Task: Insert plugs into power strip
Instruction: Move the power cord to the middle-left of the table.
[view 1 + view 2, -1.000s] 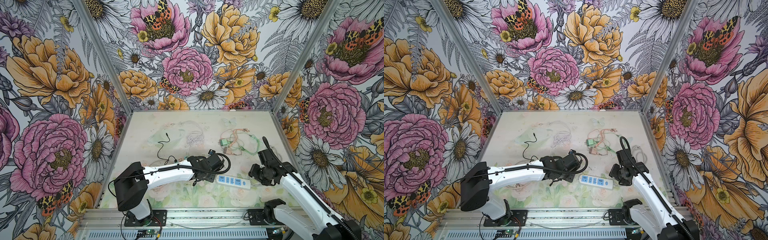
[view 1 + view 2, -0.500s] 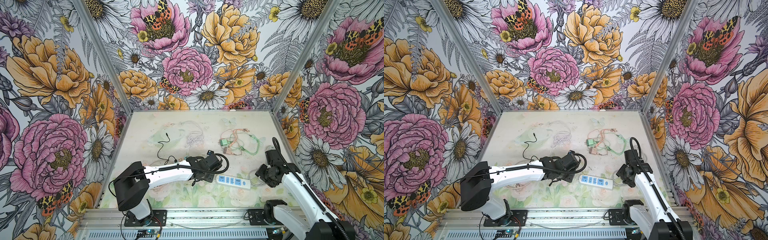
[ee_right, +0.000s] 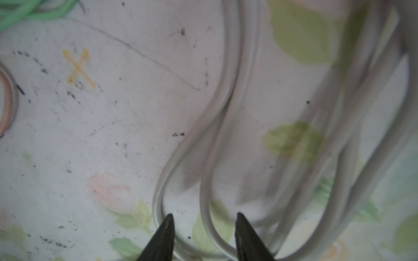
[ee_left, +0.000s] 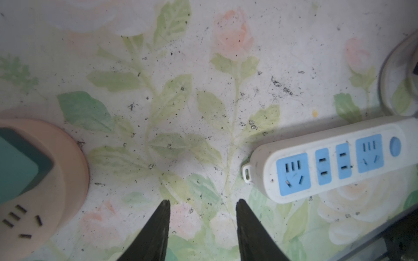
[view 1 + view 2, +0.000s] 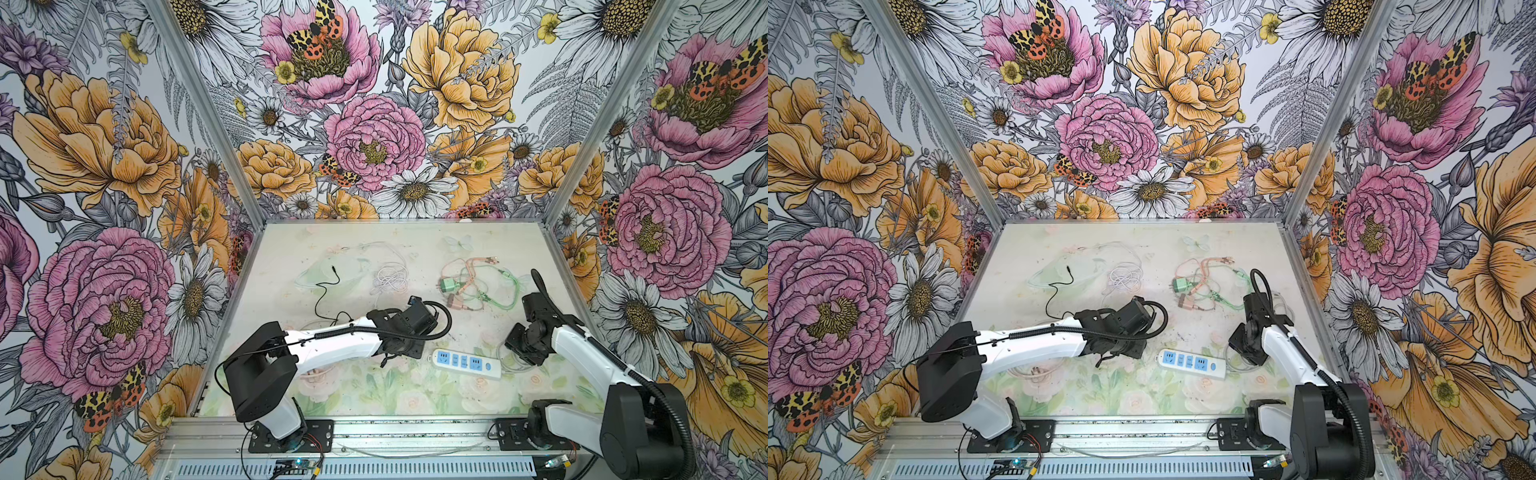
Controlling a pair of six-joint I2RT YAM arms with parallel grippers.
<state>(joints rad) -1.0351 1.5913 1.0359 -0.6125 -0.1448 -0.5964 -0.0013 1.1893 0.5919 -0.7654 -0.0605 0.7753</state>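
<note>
The white power strip [image 5: 465, 363] [image 5: 1192, 364] with blue sockets lies flat near the table's front; its sockets [image 4: 328, 162] hold nothing. A green plug [image 5: 448, 286] [image 5: 1181, 284] and a pink-brown plug [image 5: 456, 302] [image 5: 1187, 301] lie further back among their thin cables. A teal plug [image 4: 18, 167] sits on a pink rounded socket body [image 4: 56, 180]. My left gripper [image 4: 202, 201] [image 5: 390, 357] is open over bare table, left of the strip. My right gripper [image 3: 203, 214] [image 5: 519, 347] is open, right of the strip, with a strand of the white cord [image 3: 208, 180] between its tips.
A white cable tangle [image 5: 390, 278] and a thin black lead [image 5: 328, 291] lie at mid-table. Green and orange cables [image 5: 492, 286] spread around the plugs. The strip's white cord [image 5: 513, 365] loops under the right wrist. A yellow X [image 3: 78, 67] marks the table. Walls close three sides.
My right arm has shifted a little to the right over the white cord, and its jaws have narrowed. The left arm has barely moved.
</note>
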